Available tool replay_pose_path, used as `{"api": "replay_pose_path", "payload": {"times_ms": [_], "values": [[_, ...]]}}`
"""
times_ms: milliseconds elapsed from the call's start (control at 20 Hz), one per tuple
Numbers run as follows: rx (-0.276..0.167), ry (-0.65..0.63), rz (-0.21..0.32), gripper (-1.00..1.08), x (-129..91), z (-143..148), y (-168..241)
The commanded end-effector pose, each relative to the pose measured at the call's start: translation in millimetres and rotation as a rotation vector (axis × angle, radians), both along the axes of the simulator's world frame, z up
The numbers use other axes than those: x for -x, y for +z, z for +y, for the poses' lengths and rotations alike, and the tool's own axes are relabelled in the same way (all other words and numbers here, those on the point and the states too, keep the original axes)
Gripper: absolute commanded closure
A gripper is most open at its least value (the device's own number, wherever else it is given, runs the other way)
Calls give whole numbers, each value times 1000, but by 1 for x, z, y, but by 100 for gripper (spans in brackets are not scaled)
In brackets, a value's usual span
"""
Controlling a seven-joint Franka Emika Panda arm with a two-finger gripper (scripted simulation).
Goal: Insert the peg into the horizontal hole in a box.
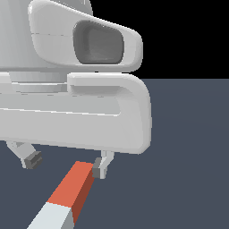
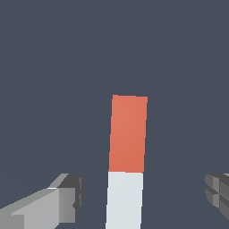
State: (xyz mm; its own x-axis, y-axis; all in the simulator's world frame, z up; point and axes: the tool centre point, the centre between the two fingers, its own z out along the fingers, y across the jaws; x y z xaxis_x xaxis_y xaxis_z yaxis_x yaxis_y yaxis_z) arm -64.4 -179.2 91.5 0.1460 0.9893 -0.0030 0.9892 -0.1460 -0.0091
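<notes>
Grey-tipped hand point(image 2: 143, 197) hangs low, fingers spread wide, straddling the peg point(image 2: 127, 156) without touching.

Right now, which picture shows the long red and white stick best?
The wrist view shows the long square bar, half red-orange and half pale grey-white, best: it lies between the open gripper fingers with nothing covering it. In the exterior view the same bar sits low in the frame, under the big white arm, with its white end cut off.
</notes>
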Motion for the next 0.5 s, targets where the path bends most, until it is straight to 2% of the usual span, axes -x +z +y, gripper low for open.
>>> {"api": "replay_pose_path", "payload": {"times_ms": [0, 200, 450], "values": [[1, -19, -4, -92, 9, -25, -9], [0, -41, -8, -92, 17, -51, -19], [-1, -52, -10, -92, 22, -65, -24]]}}
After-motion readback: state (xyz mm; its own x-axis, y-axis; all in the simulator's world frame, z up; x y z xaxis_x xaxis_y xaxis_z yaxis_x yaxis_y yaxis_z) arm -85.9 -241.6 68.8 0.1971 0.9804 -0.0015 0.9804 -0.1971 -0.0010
